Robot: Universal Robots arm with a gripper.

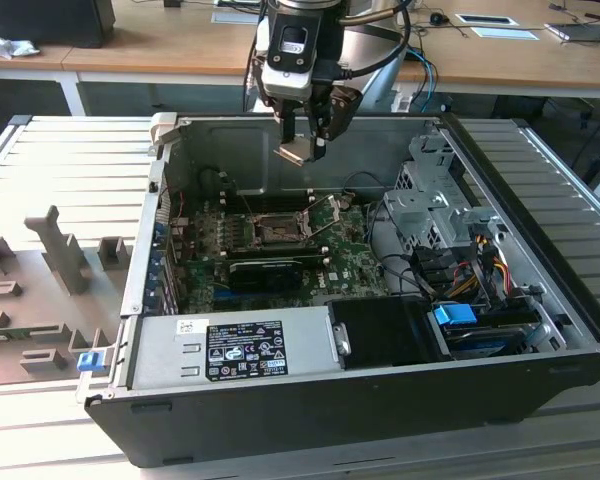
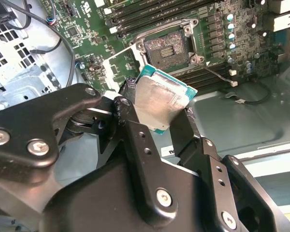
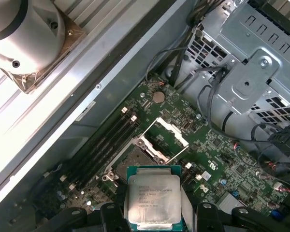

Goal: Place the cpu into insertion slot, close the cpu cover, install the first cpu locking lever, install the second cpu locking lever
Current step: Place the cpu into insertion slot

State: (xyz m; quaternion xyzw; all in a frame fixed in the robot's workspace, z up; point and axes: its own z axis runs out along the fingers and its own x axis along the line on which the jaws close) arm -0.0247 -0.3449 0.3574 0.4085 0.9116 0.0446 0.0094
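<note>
My gripper [image 1: 306, 143] hangs above the open computer case, shut on the cpu [image 1: 293, 152], a flat silver-topped square chip with a green edge. In both wrist views the cpu [image 2: 160, 100] [image 3: 152, 197] sits between the black fingers [image 2: 135, 130], tilted and clear of the board. The insertion slot [image 1: 277, 232] [image 2: 166, 48] [image 3: 132, 163] lies below on the green motherboard, dark and uncovered. The cpu cover [image 2: 120, 65] [image 3: 168, 137] stands swung up beside the slot. A thin wire locking lever [image 2: 216, 75] lies loose next to the socket.
A long black card [image 1: 265, 271] sits just in front of the socket. The metal drive cage [image 1: 432, 205] and cables [image 1: 475, 270] fill the exterior view's right side, and a power supply [image 1: 245, 350] lies at the front. The case's back wall [image 1: 240, 150] is close behind the gripper.
</note>
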